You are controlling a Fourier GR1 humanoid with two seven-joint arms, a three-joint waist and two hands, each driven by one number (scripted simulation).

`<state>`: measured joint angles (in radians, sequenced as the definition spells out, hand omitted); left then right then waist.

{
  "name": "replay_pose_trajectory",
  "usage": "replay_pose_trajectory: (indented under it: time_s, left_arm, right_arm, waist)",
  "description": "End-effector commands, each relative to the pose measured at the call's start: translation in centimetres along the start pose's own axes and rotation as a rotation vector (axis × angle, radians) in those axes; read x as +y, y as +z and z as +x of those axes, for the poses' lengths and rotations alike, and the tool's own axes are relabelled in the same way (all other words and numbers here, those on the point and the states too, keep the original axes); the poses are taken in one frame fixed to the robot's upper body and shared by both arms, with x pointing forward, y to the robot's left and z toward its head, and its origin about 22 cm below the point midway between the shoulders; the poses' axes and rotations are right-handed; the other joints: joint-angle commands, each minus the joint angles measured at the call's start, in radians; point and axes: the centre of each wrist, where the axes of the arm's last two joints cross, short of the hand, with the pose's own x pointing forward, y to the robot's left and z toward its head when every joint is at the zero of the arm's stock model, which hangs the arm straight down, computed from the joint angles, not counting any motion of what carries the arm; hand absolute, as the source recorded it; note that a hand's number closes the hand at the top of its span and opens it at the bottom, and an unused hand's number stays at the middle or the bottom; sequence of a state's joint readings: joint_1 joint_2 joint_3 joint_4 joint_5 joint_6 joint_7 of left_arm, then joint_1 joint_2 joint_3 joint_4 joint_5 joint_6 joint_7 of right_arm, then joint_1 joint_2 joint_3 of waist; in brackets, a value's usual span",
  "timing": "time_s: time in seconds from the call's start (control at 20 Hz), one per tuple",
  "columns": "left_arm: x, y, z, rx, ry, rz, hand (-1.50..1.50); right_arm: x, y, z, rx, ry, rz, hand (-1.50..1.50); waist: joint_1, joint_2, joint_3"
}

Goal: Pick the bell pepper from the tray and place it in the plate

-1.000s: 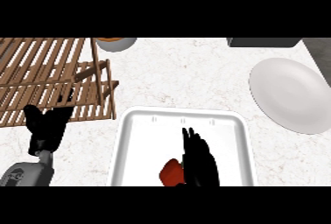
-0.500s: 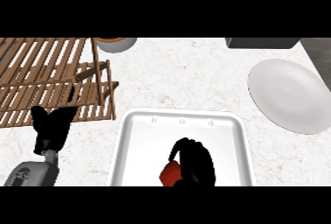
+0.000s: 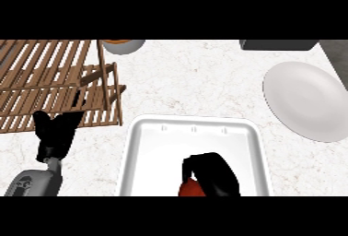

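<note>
Grasp step, by the look of it: black right hand (image 3: 216,171) arched over the red bell pepper (image 3: 189,188) at the near end of the shallow white rectangular tray (image 3: 163,147), fingers curled down round the pepper's far and right sides, only a red patch showing at the hand's left. Thumb hidden. Lift and carry not yet begun.

To do this well: seat the curl fully round the smooth, rounded fruit before raising it, since a glossy skin probably slips easily. Lift straight up first, high enough to pass over the tray's raised right rim, then swing right and far toward the large white round plate (image 3: 309,101), well apart from the tray. Aim for the plate's middle and lower before opening.

Room to move: bare pale marbled counter (image 3: 204,83) between tray and plate, open for the carry. Dark grey box (image 3: 279,44) near the plate's far rim, so stop short of it. Plate cut by the view's right border; no overshooting that way. Brown slatted wooden rack (image 3: 54,83) and grey bowl (image 3: 122,45) far left, off the path. A job for 1 hand: black left hand (image 3: 58,131) resting at the near left, fingers straight and up
</note>
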<state>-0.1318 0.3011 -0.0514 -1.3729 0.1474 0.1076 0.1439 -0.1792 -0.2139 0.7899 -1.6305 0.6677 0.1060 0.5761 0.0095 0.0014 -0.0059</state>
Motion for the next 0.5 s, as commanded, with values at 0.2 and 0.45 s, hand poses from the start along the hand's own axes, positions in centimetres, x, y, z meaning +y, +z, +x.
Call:
replay_pose_trajectory:
  time_s: [0.2, 0.45]
  left_arm:
    - [-0.6, 0.1, 1.6, -0.049, -0.008, -0.008, 0.00]
    - [0.4, 0.3, 1.9, -0.055, 0.004, 0.017, 0.00]
  right_arm:
    - [-6.5, 2.6, -4.7, -0.285, 0.193, -0.246, 1.50]
    - [-10.1, 4.2, -6.1, -0.278, 0.132, -0.633, 1.50]
  waist:
    - [-0.018, -0.007, 0.007]
    - [-0.033, -0.010, 0.008]
